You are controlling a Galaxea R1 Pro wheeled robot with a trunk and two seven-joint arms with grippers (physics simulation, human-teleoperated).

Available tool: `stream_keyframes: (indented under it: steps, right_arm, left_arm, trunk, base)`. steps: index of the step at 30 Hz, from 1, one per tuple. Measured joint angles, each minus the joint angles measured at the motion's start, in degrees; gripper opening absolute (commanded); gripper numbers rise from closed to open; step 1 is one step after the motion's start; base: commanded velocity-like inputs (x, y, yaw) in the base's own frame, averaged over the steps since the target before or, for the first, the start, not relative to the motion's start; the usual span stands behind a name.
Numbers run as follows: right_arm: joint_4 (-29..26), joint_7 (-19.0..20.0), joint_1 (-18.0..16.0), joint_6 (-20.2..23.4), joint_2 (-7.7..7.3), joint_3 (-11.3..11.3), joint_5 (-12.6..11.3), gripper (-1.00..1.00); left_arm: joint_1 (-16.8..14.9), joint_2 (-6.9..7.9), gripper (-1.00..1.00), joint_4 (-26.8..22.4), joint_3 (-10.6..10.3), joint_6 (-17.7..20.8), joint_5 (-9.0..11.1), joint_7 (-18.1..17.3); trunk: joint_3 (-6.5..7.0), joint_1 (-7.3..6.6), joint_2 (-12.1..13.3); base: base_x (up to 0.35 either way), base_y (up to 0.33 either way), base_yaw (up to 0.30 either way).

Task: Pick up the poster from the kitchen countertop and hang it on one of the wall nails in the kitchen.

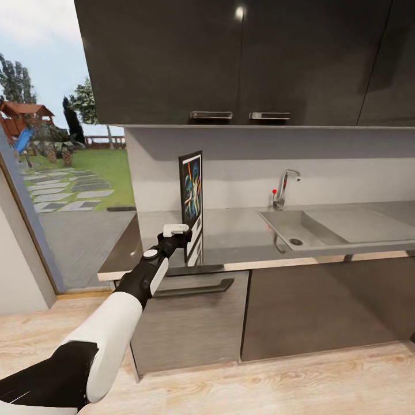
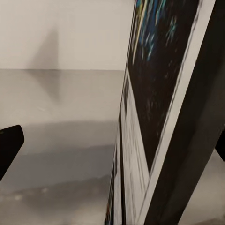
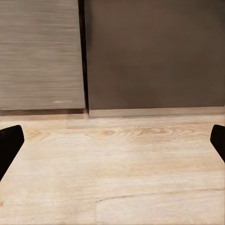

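On the long grey shiny worktop, at about ten o'clock from the inset sink, the black-framed upright Star Wars poster stands edge-on. Left hand spread wide around its lower edge, fingers apart; right hand released above pale wood floor.

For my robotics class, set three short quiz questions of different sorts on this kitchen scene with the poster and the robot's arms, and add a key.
1. True or false: the poster lies flat on the kitchen countertop.
2. Multiple choice: which gripper is at the poster? A) left gripper B) right gripper C) both
3. Fill in: the sink and tap are on the poster's ____ side in the head view.

Key:
1. False; it stands upright on its lower edge.
2. A; the right gripper is open over the wooden floor, facing the lower cabinets.
3. Right.
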Motion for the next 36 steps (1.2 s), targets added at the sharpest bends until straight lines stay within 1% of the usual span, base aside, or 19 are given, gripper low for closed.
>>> stream_keyframes:
  steps: [9,10,27,36]
  right_arm:
    - [0.0,0.0,0.0,0.0,-0.01,0.0,-0.1,1.00]
    - [0.0,0.0,0.0,0.0,0.00,0.0,-0.1,1.00]
    - [0.0,0.0,0.0,0.0,0.01,0.0,-0.1,1.00]
    - [0.0,0.0,0.0,0.0,0.03,0.1,-0.1,1.00]
  left_arm:
    - [0.0,0.00,1.00,0.0,0.0,0.0,0.0,0.0]
    - [0.0,0.00,-1.00,0.0,0.0,0.1,0.0,0.0]
    - [0.0,0.00,-1.00,-0.4,-0.4,0.4,0.1,-0.1]
    - [0.0,-0.01,-1.00,-2.2,-0.4,0.4,0.2,-0.3]
  trunk:
    - [0.00,0.00,0.0]
    - [0.00,0.01,0.0]
    - [0.00,0.00,0.0]
    - [0.00,0.00,0.0]
  base:
    - [0.007,0.000,0.000]
    - [0.001,0.000,0.000]
    - [0.000,0.000,0.000]
    - [0.000,0.000,0.000]
